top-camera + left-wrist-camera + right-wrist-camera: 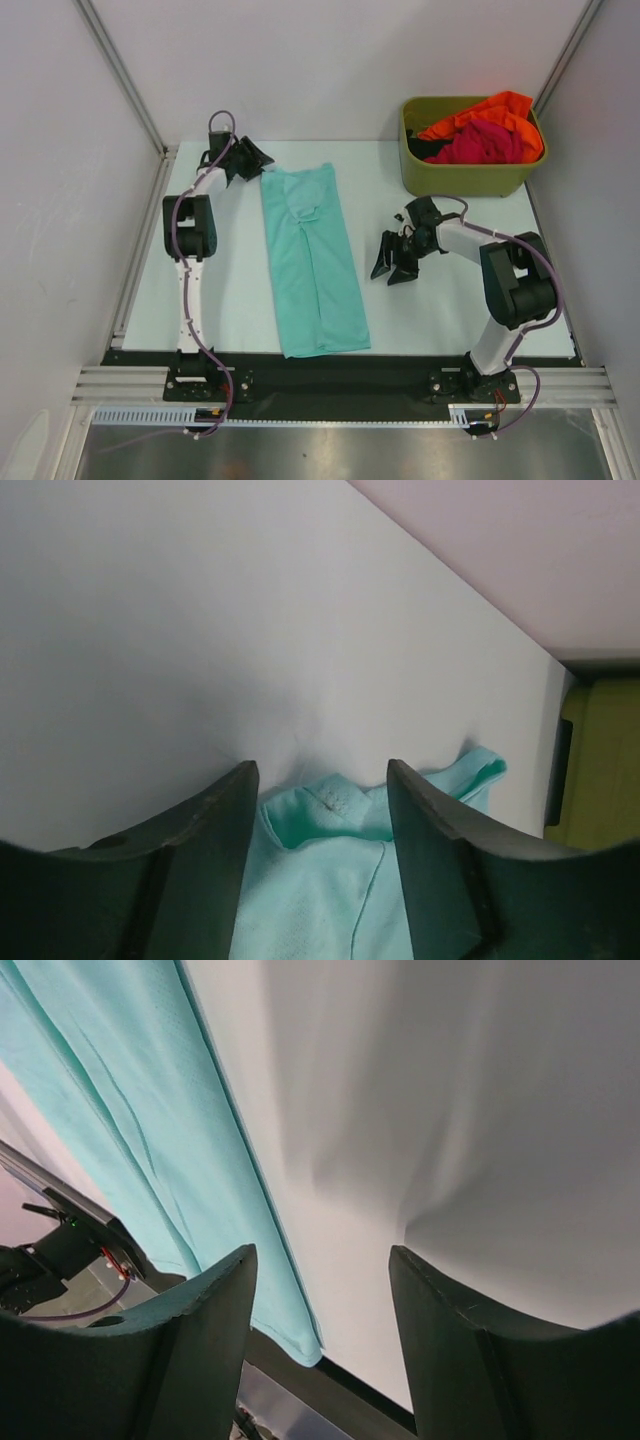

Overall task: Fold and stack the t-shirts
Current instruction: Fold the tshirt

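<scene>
Top external camera was fixed high behind the arm bases, angled down, and took in the whole table (440, 320) out to the bin (460, 180) at its far right corner. Left wrist camera sat low and close, looking between the left fingers (190, 870) at the far end of the teal t-shirt (330, 880). Right wrist camera, equally close, looked between the right fingers (170, 1360) toward that shirt's long edge and the table's near edge. All three views shared the shirt.

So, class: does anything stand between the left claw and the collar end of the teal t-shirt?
Nothing visible does. The left claw hangs open right by the collar end of the teal t-shirt, with only bare table between them.
</scene>
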{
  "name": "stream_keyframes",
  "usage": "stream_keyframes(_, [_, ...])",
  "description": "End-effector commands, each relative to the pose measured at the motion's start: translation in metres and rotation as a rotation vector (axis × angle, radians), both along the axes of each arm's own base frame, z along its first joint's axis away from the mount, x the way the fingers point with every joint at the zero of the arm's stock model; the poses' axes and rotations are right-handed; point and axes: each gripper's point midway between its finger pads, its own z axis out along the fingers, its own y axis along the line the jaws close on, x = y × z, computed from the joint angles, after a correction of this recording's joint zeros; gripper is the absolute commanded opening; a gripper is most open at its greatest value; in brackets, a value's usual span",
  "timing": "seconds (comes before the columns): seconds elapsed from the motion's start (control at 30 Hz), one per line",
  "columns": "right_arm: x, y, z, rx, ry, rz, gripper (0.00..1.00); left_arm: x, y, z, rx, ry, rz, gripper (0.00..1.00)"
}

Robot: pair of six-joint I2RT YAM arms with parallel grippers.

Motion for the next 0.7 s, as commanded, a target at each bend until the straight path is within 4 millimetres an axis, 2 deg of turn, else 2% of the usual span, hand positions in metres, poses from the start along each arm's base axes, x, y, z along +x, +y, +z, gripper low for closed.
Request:
stream_keyframes(0.0, [0.010, 0.004, 0.001, 0.019, -0.014, 0.025, 0.62, -0.001, 0.008, 0.023, 0.048, -0.045, 0.022, 0.63])
stream_keyframes(0.03, [0.013, 0.005, 0.003, 0.025, -0.017, 0.025, 0.62, -0.002, 0.012, 0.030, 0.074, -0.058, 0.029, 0.66])
stream_keyframes(0.07, [0.015, 0.006, 0.002, 0.027, -0.019, 0.024, 0.62, -0.003, 0.016, 0.050, 0.096, -0.093, 0.032, 0.68])
stream_keyframes(0.1, [0.019, 0.007, 0.004, 0.035, -0.027, 0.021, 0.63, -0.013, 0.017, 0.042, 0.116, -0.076, 0.025, 0.72])
stream_keyframes(0.13, [0.022, 0.009, 0.006, 0.041, -0.036, 0.021, 0.63, -0.015, 0.017, 0.057, 0.122, -0.107, 0.030, 0.72])
stream_keyframes(0.23, [0.026, 0.009, 0.006, 0.052, -0.036, 0.013, 0.63, -0.031, 0.020, 0.040, 0.137, -0.056, 0.034, 0.74])
stream_keyframes(0.33, [0.028, 0.008, 0.006, 0.057, -0.038, 0.013, 0.64, -0.036, 0.019, 0.023, 0.126, -0.001, 0.032, 0.72])
stream_keyframes(0.43, [0.028, 0.005, 0.005, 0.057, -0.032, 0.005, 0.64, -0.039, 0.017, 0.006, 0.104, 0.040, 0.038, 0.67])
stream_keyframes(0.5, [0.028, 0.001, 0.003, 0.057, -0.028, -0.002, 0.64, -0.037, 0.014, -0.003, 0.079, 0.050, 0.035, 0.59])
stream_keyframes(0.6, [0.024, -0.002, 0.001, 0.053, -0.017, -0.006, 0.65, -0.026, 0.008, 0.005, 0.051, 0.025, 0.013, 0.49])
stream_keyframes(0.63, [0.023, -0.002, 0.001, 0.052, -0.017, -0.005, 0.65, -0.022, 0.006, 0.001, 0.039, 0.016, 0.009, 0.47])
stream_keyframes(0.67, [0.022, -0.002, 0.001, 0.052, -0.016, -0.004, 0.65, -0.016, 0.005, 0.006, 0.030, -0.002, 0.008, 0.37])
